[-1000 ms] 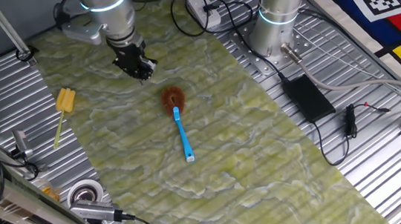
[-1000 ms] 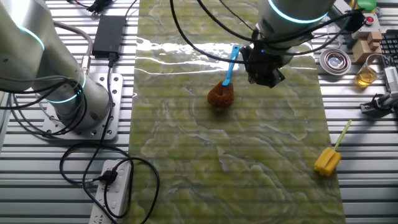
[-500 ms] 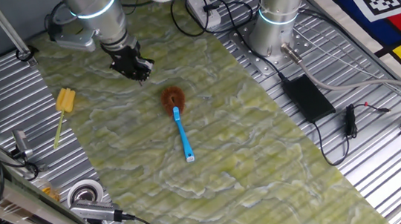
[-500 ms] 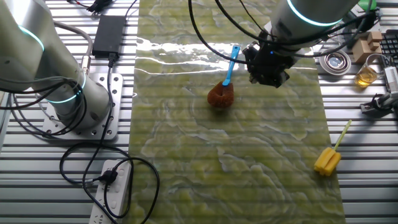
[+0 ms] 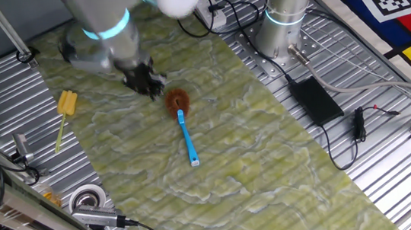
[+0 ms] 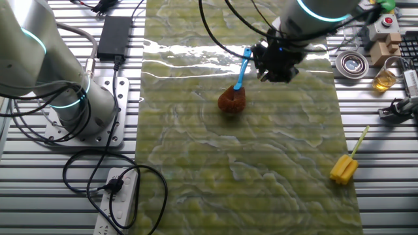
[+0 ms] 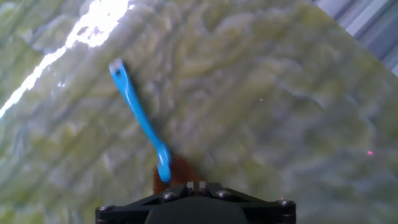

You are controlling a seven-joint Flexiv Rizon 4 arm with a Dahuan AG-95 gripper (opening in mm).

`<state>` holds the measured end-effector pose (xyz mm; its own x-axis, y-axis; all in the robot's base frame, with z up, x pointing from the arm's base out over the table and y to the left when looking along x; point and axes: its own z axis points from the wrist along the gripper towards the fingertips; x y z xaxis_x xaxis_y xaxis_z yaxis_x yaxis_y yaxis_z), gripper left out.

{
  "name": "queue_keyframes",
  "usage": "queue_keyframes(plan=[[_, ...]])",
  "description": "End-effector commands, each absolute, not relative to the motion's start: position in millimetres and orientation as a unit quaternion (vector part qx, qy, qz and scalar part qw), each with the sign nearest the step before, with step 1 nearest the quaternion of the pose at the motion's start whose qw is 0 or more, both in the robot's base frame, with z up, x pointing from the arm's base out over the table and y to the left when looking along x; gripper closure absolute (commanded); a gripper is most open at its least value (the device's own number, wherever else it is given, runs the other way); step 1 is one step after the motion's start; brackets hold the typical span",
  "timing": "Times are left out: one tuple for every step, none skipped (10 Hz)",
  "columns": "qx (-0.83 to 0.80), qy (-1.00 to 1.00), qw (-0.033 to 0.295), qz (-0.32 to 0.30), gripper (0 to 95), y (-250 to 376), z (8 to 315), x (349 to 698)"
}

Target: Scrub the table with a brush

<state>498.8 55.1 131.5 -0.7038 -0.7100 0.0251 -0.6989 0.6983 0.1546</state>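
The brush lies flat on the pale green marbled table (image 5: 257, 171). Its light-blue handle (image 5: 187, 136) points toward the near side and its reddish-brown bristles (image 5: 178, 100) point away. My gripper (image 5: 143, 79) hovers just left of the bristles, blurred, apart from the brush. In the other fixed view the gripper (image 6: 274, 65) is right of the handle (image 6: 242, 65). In the hand view the brush (image 7: 140, 115) runs up from just above my fingertips (image 7: 196, 185), which stand close together and hold nothing.
A yellow brush (image 5: 67, 105) lies at the table's left edge. A tape roll (image 5: 86, 198), a second arm's base (image 5: 280, 27), a black power adapter (image 5: 315, 100) and cables sit on the ribbed metal. A power strip (image 6: 117, 196) lies beside the other arm.
My gripper has swung from behind and left of the brush to right beside its bristles, and it looks lower. The brush has not moved.
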Motion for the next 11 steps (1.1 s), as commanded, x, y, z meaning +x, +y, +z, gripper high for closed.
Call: queue_keyframes(plan=[[0.385,-0.92,0.045,-0.058,76.0,84.1,106.7,498.0],[0.386,-0.92,0.045,-0.057,76.0,87.1,102.8,493.9],[0.39,-0.918,0.044,-0.056,76.0,87.1,102.8,493.9],[0.399,-0.914,0.045,-0.052,76.0,87.1,102.8,493.9],[0.428,-0.901,0.046,-0.053,76.0,87.1,102.8,493.9],[0.453,-0.889,0.049,-0.053,76.0,87.1,102.8,493.9],[0.478,-0.875,0.054,-0.049,76.0,87.1,102.8,493.9],[0.49,-0.869,0.057,-0.045,76.0,87.1,102.8,493.9],[0.51,-0.857,0.056,-0.048,76.0,87.1,102.8,493.9],[0.51,-0.857,0.056,-0.049,76.0,87.1,102.8,493.9],[0.511,-0.857,0.055,-0.05,76.0,87.1,102.8,493.9]])
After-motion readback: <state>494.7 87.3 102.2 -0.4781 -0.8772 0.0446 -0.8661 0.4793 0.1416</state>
